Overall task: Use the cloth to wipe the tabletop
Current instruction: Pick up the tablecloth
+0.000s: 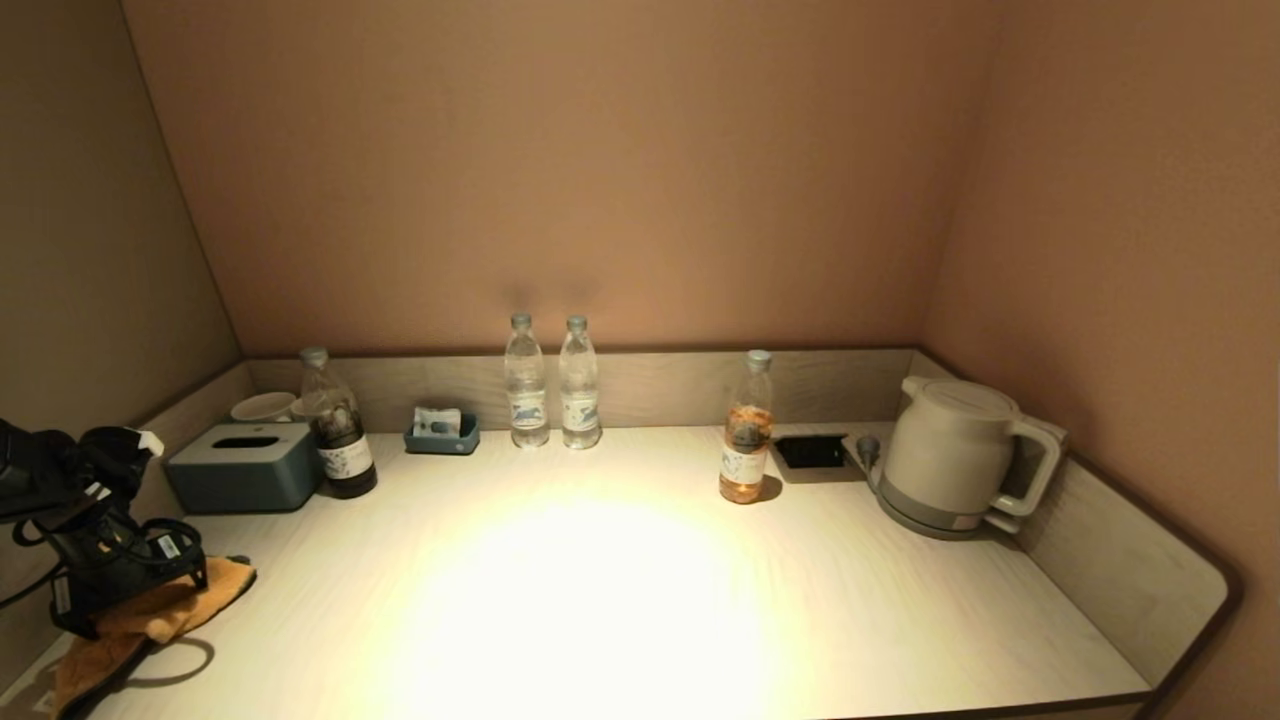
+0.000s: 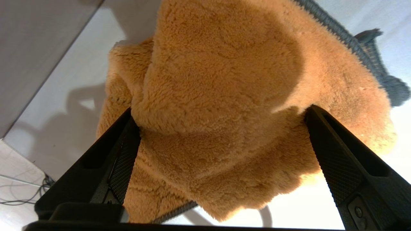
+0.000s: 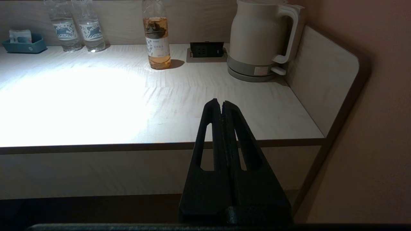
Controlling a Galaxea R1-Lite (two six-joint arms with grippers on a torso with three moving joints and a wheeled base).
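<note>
The left wrist view best shows how the left end effector meets the cloth: its two black fingers stand wide apart, one on each side of a raised fold of the fleece, with nothing pinched between them. From the head view the same end effector is a dark mass of cables and housing bent down over the front left corner of the worktop, its fingertips showing apart at the cloth. The right end effector appears only in its own wrist view, held off the front edge of the worktop and pointing across it toward the kettle, fingers pressed together on nothing.

The cloth is a thick orange fleece with a dark stitched border, crumpled and lying at the worktop's front left corner.

Along the back stand a tissue box, a dark bottle, a small blue tray, two water bottles and a tea bottle.
</note>
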